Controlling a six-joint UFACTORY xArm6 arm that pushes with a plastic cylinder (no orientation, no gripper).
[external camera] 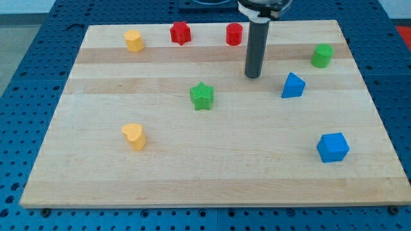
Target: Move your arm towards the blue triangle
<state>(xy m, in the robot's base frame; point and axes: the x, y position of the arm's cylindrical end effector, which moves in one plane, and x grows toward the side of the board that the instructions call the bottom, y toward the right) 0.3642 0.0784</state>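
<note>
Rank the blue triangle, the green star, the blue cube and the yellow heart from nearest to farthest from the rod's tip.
Measured from my tip in the camera view:
1. blue triangle, just to the view's right of the tip.
2. green star, to the view's left and slightly lower.
3. blue cube, toward the view's bottom right.
4. yellow heart, far toward the view's bottom left.

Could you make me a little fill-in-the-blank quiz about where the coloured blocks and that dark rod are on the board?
1. My tip is nearest to the blue ____.
2. The blue triangle lies to the view's ____ of my tip.
3. The star near the board's middle is coloured ____.
4. The blue cube sits near the view's bottom ____ corner.

Missing words: triangle; right; green; right
</note>
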